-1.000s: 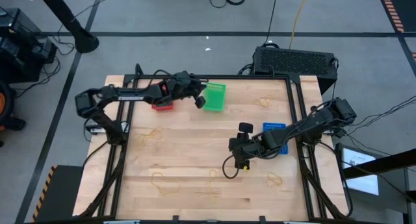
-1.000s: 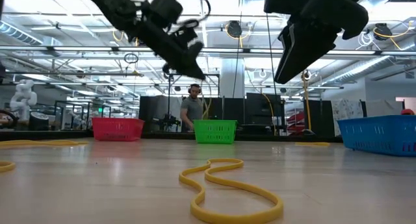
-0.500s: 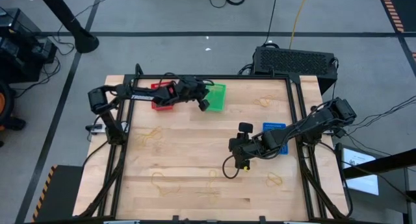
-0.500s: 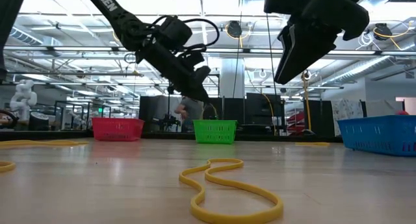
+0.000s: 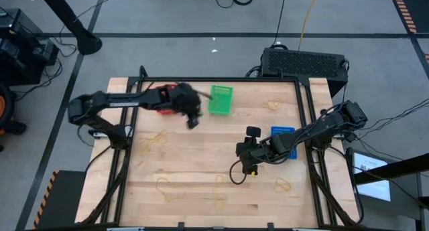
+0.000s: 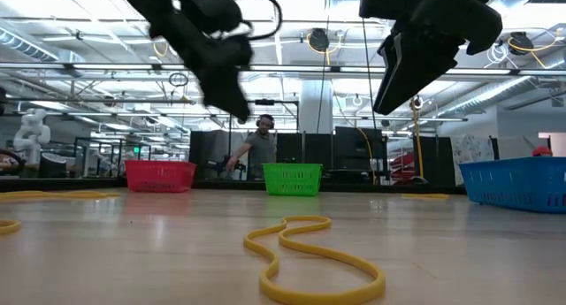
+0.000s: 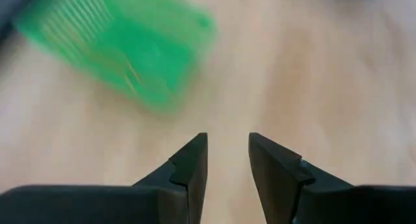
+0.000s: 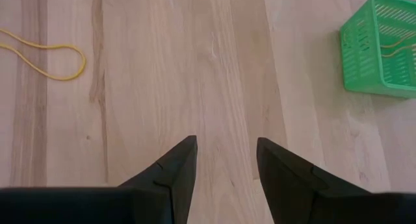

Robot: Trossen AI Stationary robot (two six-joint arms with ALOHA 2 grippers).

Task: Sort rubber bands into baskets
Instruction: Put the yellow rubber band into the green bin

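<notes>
Because the rubber bands (image 5: 155,138) are thin, limp loops lying flat on the wooden table (image 5: 201,157), they will likely weigh almost nothing, flop and stretch when lifted, and slip off a fingertip unless one strand is pinched squarely between both pads; a raised bend, like the curl of the yellow band (image 6: 309,256) nearest the low camera, looks the easiest place to take hold. Loose bands lie scattered near the table's left edge, along its front edge and near its far right corner. At the far edge, the red basket (image 5: 161,98) sits beside the green basket (image 5: 220,100), which already holds at least one yellow band; the blue basket (image 5: 284,140) stands near the right edge. Just in front of the gap between the red and green baskets hangs the left gripper (image 7: 227,160), fingers slightly apart and empty. Mid-table, beside the blue basket, the right gripper (image 8: 225,160) hovers, parted and empty too. Left arm links cover much of the red basket from above, and motion blur smears the left wrist view.
</notes>
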